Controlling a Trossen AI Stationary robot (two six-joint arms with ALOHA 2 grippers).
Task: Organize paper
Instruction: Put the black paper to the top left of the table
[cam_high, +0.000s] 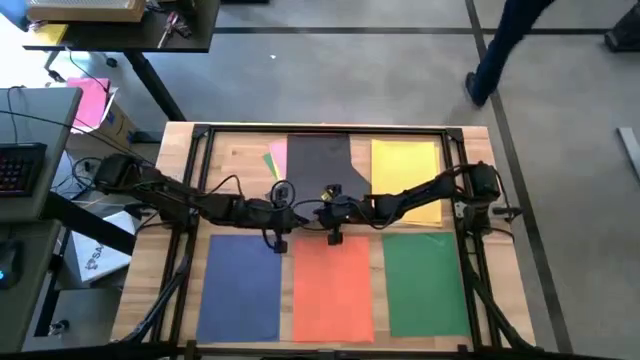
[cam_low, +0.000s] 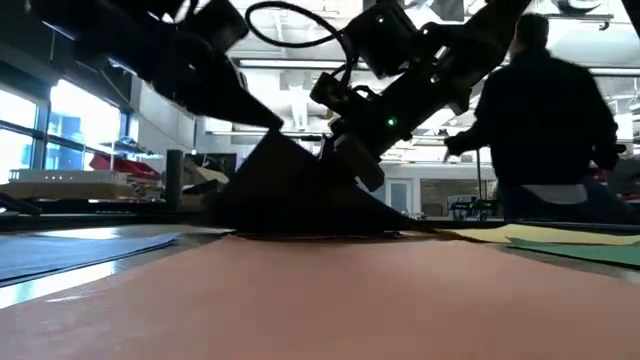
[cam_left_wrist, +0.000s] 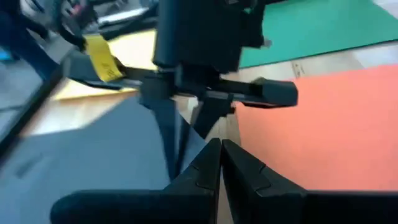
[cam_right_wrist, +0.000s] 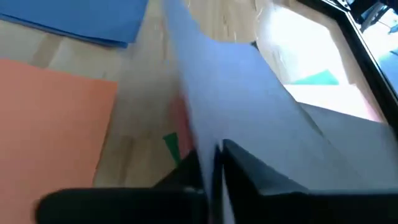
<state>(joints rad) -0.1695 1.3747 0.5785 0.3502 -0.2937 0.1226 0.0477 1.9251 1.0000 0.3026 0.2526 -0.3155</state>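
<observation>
- Wooden bench (cam_high: 250, 150) carried thin rectangular paper sheets: blue (cam_high: 240, 285), orange (cam_high: 332, 290) and green (cam_high: 424, 282) in the near row; dark grey (cam_high: 318, 160) and yellow (cam_high: 405, 165) behind.
- Pink-and-green edges (cam_high: 274, 160) peeked out beside the dark grey sheet.
- Left hand (cam_high: 279, 240) sat at centre, just past the blue sheet's far edge; fingers (cam_left_wrist: 205, 168) pressed together on the dark grey sheet's raised corner.
- Right hand (cam_high: 335, 236) was close beside it, pinched on the dark grey sheet's near edge, which was lifted off the bench in the low view.
- A person (cam_low: 545, 125) stood beyond the bench.

Right tool (cam_right_wrist: 214, 163) pinching grey sheet (cam_right_wrist: 249, 106), orange sheet (cam_right_wrist: 50, 118) beside
</observation>
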